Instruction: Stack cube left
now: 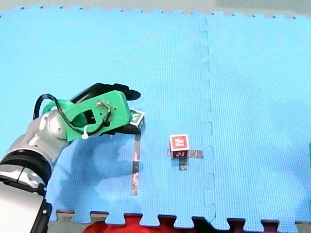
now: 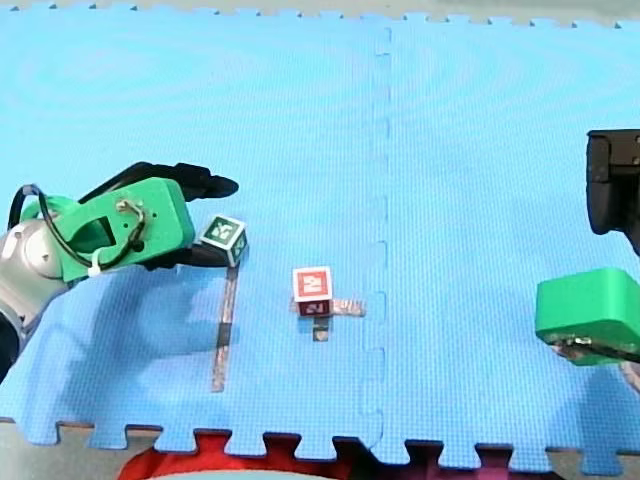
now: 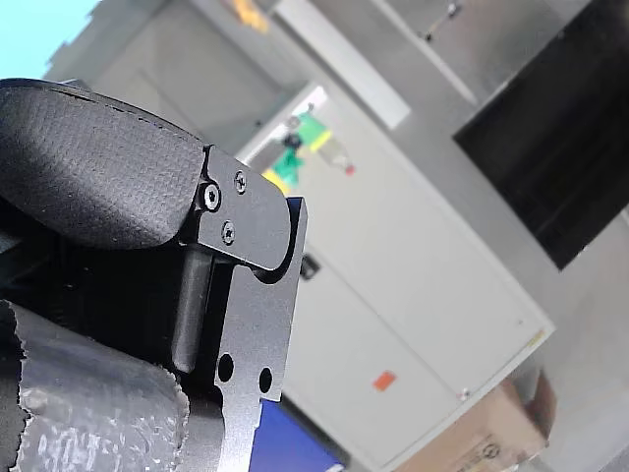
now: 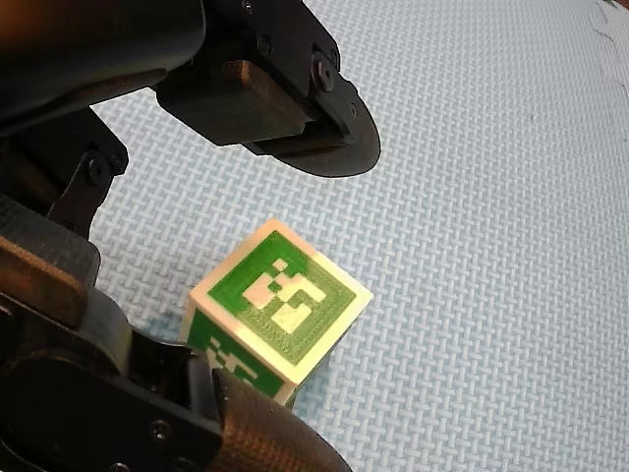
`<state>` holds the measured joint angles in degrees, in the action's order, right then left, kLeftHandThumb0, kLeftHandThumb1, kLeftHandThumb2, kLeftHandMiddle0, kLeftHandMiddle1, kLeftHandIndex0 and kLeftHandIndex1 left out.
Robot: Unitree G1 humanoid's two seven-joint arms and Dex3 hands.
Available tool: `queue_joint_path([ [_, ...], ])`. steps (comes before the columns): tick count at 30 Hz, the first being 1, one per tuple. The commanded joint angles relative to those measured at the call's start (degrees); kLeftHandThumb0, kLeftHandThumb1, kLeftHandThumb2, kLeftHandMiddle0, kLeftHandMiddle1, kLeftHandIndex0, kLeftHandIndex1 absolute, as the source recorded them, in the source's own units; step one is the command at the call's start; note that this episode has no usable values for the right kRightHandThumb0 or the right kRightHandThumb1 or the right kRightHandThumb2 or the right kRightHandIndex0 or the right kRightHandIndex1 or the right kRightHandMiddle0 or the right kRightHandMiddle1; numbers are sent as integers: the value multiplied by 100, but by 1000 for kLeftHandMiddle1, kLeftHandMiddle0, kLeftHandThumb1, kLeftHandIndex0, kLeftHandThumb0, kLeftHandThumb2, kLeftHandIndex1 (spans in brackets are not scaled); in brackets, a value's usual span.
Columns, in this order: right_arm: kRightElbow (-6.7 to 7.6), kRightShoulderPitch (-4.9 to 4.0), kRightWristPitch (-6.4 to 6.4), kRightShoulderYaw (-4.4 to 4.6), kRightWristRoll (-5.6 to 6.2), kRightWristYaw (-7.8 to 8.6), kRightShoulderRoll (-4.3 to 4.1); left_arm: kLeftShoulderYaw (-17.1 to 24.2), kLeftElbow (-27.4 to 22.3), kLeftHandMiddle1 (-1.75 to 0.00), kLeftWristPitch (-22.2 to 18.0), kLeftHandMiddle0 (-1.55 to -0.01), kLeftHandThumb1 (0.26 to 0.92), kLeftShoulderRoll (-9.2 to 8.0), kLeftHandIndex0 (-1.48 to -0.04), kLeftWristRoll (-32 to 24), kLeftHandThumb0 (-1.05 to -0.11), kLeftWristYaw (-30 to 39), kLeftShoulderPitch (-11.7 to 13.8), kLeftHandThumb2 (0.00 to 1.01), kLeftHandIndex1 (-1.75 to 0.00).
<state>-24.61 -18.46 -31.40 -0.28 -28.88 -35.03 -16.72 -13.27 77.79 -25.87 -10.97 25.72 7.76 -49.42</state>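
A green cube [image 1: 137,118] with a white pattern sits on the blue foam mat [image 1: 233,73], left of centre. My left hand [image 1: 132,112] reaches in from the left and brackets it. In the second wrist view the green cube [image 4: 280,305] stands between two black fingers: the lower finger [image 4: 246,433] is at its bottom corner, and the upper finger [image 4: 314,138] stays apart from it. A red cube [image 1: 179,144] stands on the mat to the right of the green one. My right hand [image 2: 612,190] hovers at the far right, holding nothing.
A long grey tape strip [image 1: 135,165] runs toward the front edge below the green cube. A short tape cross [image 1: 187,155] lies under the red cube. The mat's jigsaw front edge [image 1: 146,221] is close, and a seam [image 1: 206,97] runs down the middle.
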Motion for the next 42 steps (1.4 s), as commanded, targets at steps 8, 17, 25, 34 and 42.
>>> queue_joint_path([
  [8, -246, -65, -123, 35, -71, -150, -13, 20, 30, -1746, 172, -855, 744, -7, -534, -37, -947, 68, 92, 0, -4],
  [17, -433, -160, -269, 62, -89, -277, -40, 5, 53, -1746, 463, -852, 736, 7, -545, -29, -911, 118, 200, 3, -6],
  [25, -358, -128, -281, 52, -88, -266, -69, -77, 55, -1746, 544, -887, 737, -33, -580, 56, -891, 8, 312, 2, -17],
  [34, -183, -64, -191, 26, -61, -168, -78, -167, 72, -1746, 652, -920, 738, -42, -606, 130, -876, -45, 365, 2, -16],
  [42, -155, -43, -148, 34, -63, -151, -54, 82, 59, -1746, 626, -960, 737, 62, -1304, -131, -466, -306, 428, 6, -132],
])
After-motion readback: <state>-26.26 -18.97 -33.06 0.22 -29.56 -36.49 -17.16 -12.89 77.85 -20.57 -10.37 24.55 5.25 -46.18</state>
